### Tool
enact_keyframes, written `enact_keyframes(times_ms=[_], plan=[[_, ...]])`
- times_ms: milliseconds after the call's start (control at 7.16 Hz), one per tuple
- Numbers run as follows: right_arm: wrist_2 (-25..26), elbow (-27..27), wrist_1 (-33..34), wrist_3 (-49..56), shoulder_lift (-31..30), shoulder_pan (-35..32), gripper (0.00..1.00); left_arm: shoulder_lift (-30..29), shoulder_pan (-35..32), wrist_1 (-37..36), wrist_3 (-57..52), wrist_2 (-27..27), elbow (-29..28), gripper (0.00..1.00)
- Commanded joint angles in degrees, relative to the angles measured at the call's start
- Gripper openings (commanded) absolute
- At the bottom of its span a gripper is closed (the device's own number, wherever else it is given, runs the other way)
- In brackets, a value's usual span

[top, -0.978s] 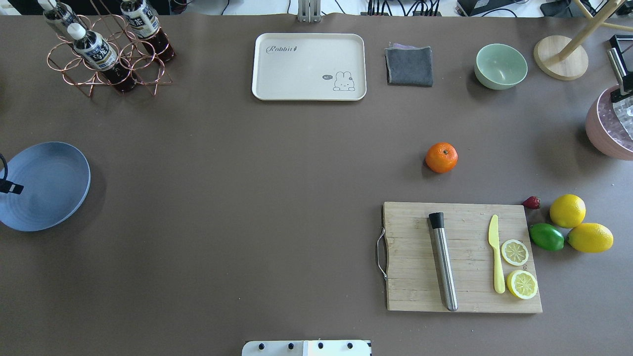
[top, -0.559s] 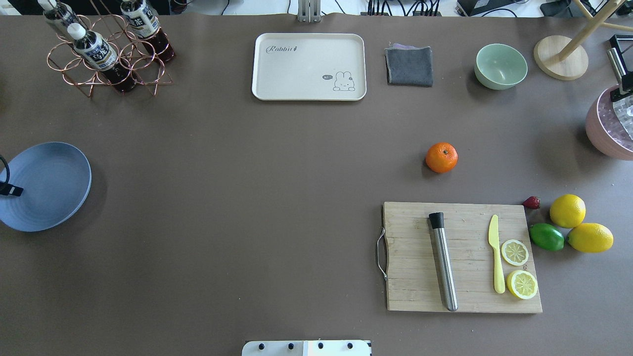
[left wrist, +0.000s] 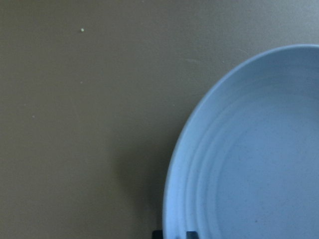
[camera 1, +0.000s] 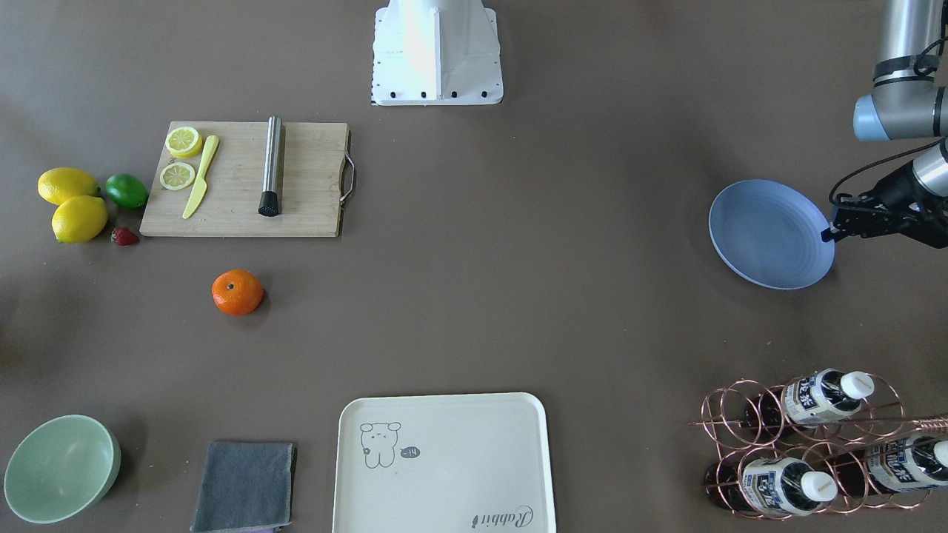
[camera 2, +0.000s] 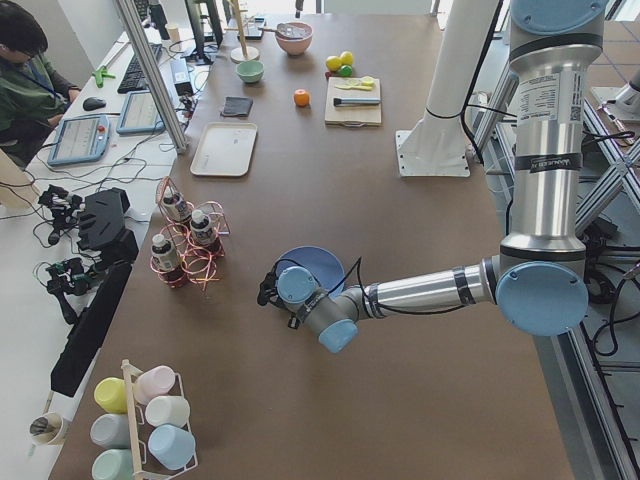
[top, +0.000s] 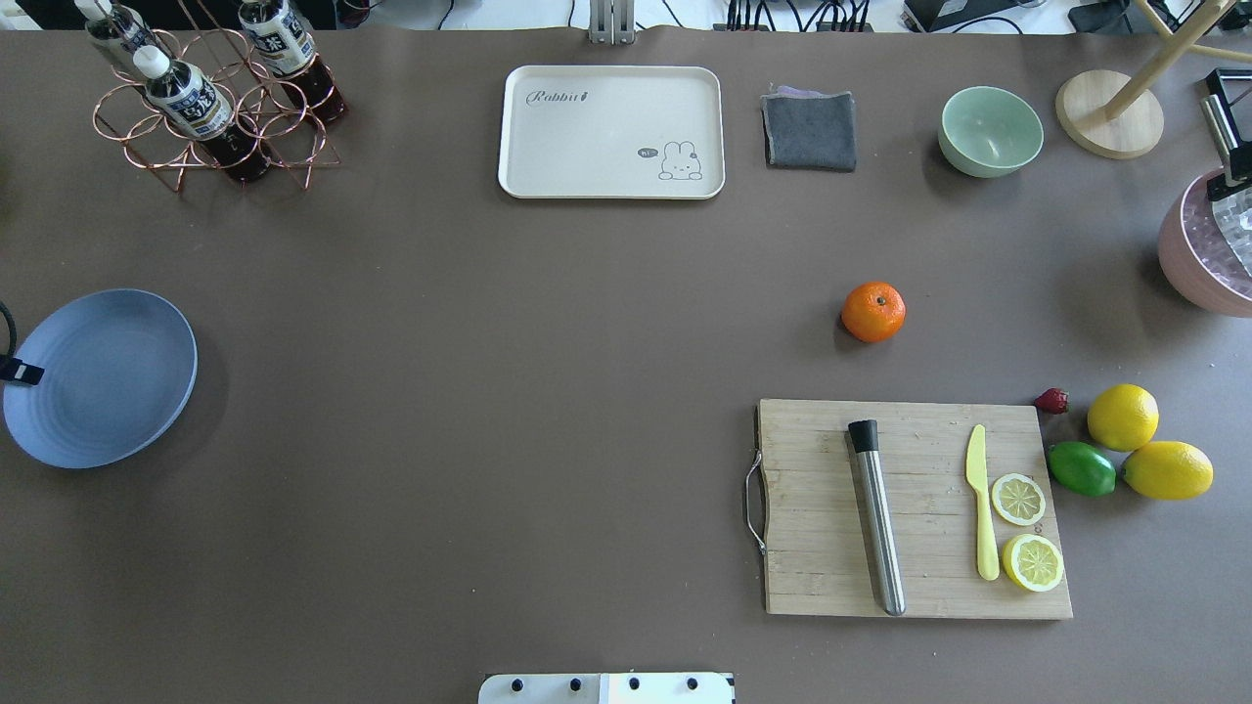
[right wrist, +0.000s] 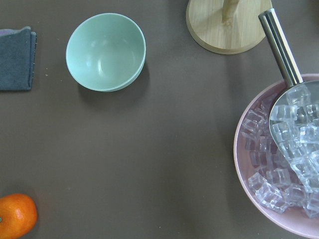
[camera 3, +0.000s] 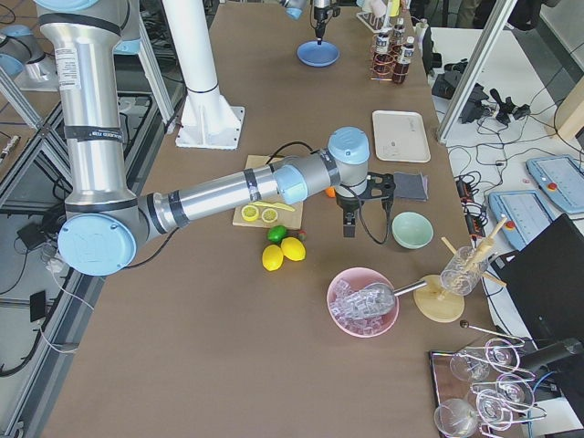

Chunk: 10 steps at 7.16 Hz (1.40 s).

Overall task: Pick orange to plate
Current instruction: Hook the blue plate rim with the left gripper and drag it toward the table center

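Note:
The orange (top: 872,311) rests alone on the brown table right of centre, above the cutting board; it also shows at the bottom left of the right wrist view (right wrist: 16,215). The blue plate (top: 108,381) sits at the far left edge. My left gripper (camera 1: 828,235) is shut on the plate's outer rim, and its fingertips (left wrist: 157,234) straddle that rim in the left wrist view. My right gripper (camera 3: 349,228) hangs above the table near the lemons and the pink ice bowl. It appears only in the exterior right view, wide open.
A wooden cutting board (top: 812,489) carries a steel muddler, a yellow knife and lemon slices. Two lemons (top: 1122,417), a lime (top: 1081,468) and a strawberry lie to its right. A cream tray (top: 611,132), grey cloth (top: 809,130), green bowl (top: 990,131), pink ice bowl (top: 1203,254) and bottle rack (top: 210,108) line the far side.
The plate has slid a little toward the table's centre with my left gripper on its rim. The orange has not moved.

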<state>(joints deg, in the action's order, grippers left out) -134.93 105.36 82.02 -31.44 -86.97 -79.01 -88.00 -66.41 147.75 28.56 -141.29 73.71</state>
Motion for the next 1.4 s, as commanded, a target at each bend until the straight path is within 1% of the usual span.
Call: enact_keyframes(times_ms=[0, 140, 279, 419, 559, 838, 978, 1118, 1257], plan=[[0.1, 0.5, 0.1, 0.0, -0.1, 0.0, 1.00, -0.2, -0.6, -0.2, 0.6, -2.3, 1.2, 0.00], [0.1, 0.6, 0.1, 0.1, 0.0, 0.0, 1.00, -1.0, -0.8, -0.3, 0.8, -5.5, 1.5, 0.00], [0.3, 1.1, 0.2, 0.0, 0.4, 0.1, 1.00, -1.6, -1.2, -0.2, 7.2, -7.2, 4.9, 0.00], [0.3, 1.1, 0.2, -0.1, 0.9, 1.0, 1.00, -2.8, -0.8, 0.0, 16.6, -6.6, 9.4, 0.00], [0.4, 1.2, 0.1, -0.7, 1.0, 2.7, 1.00, -4.1, 1.4, 0.0, 23.4, -5.5, 13.0, 0.00], [0.5, 1.2, 0.1, -6.7, 3.3, 5.6, 1.00, -8.3, 11.9, -0.3, 36.1, 4.0, 18.3, 0.00], [0.5, 1.2, 0.1, -8.6, 4.3, 6.8, 1.00, -12.0, 16.3, -0.5, 42.1, 8.3, 19.3, 0.00], [1.8, 1.7, 0.1, -12.6, 5.5, 8.6, 1.00, -14.5, 21.1, -1.1, 46.2, 12.7, 19.6, 0.00], [3.7, 2.1, 0.1, -16.2, 6.6, 10.6, 1.00, -18.7, 25.1, -4.6, 49.2, 18.2, 20.0, 0.00]])
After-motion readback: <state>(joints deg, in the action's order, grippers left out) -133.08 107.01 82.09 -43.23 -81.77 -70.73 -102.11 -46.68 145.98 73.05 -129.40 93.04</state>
